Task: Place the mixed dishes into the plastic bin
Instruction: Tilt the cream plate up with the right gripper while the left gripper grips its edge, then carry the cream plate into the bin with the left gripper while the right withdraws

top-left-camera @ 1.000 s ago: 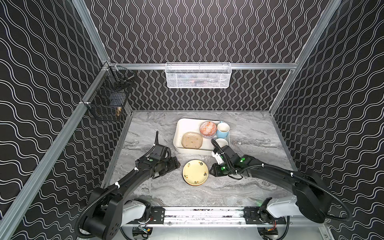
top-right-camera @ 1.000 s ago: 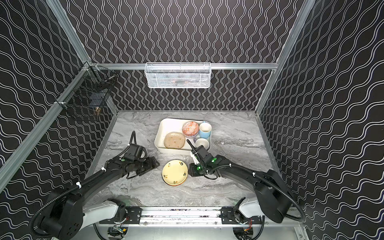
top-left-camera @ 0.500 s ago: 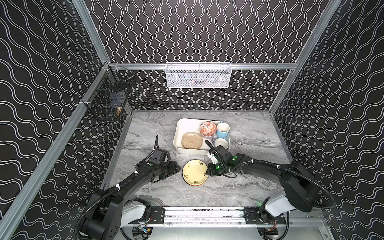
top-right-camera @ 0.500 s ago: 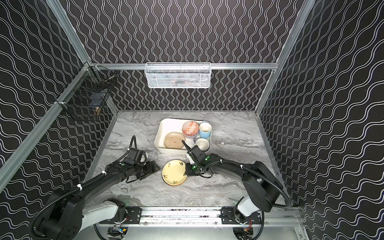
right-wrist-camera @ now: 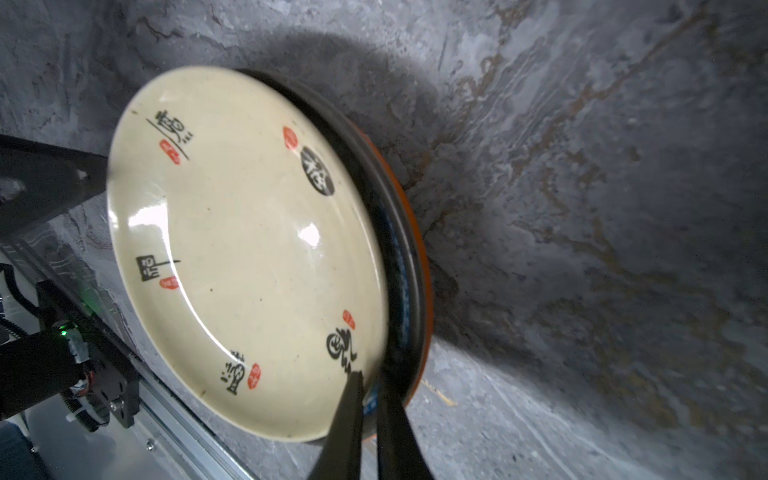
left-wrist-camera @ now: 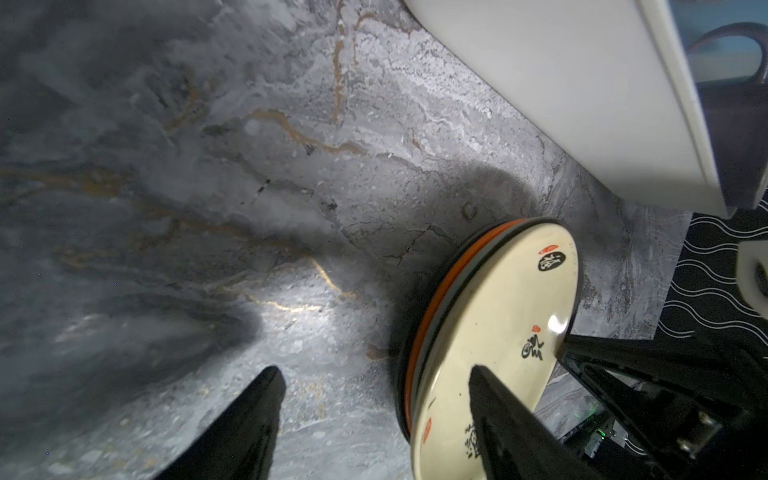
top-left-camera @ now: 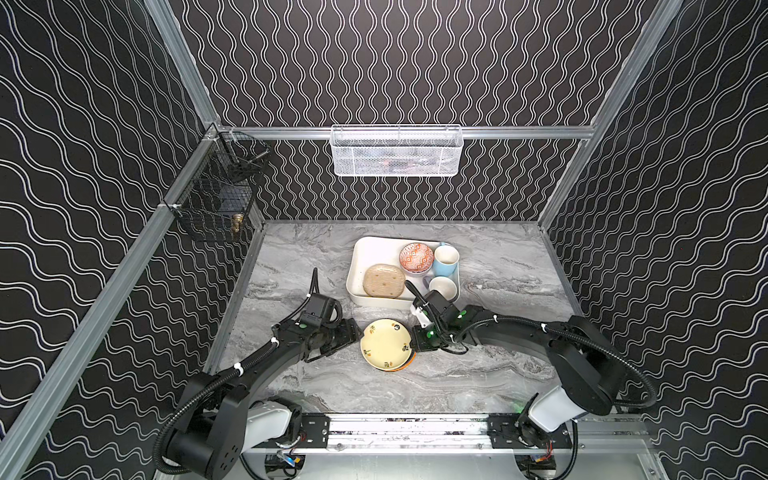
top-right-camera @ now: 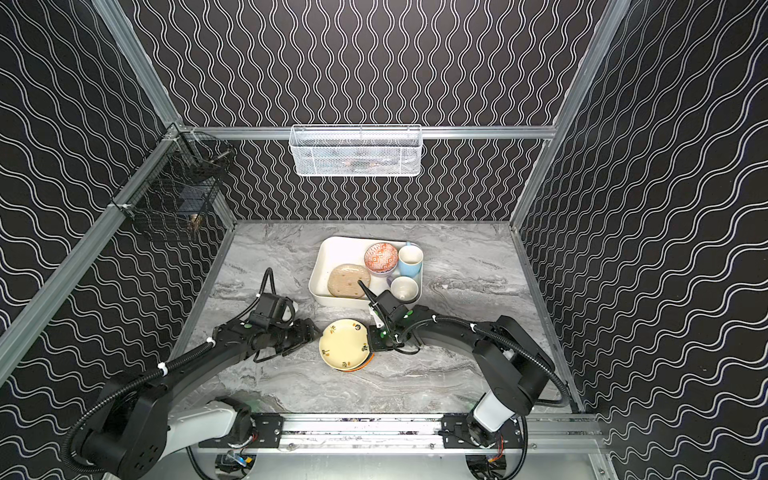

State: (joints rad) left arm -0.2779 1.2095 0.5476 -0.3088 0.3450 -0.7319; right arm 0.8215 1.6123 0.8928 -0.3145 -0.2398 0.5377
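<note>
Stack of round plates on the marble tabletop, between the two grippers and just short of the near wall of the plastic bin; cream calligraphy plate uppermost, dark plate under it, orange plate lowest. Right gripper pressed almost together on the cream plate's rim at the edge facing the right arm, one finger on the upper face, one tucked beneath. Left gripper spread wide, empty, just beside the opposite edge of the stack. Bin directly beyond the stack, toward the back wall, holding a tan plate, an orange-white patterned bowl, a light-blue mug and a lavender mug. Probable next move: let go of the pinched rim, then close the left gripper; right arm the only one in contact.
</note>
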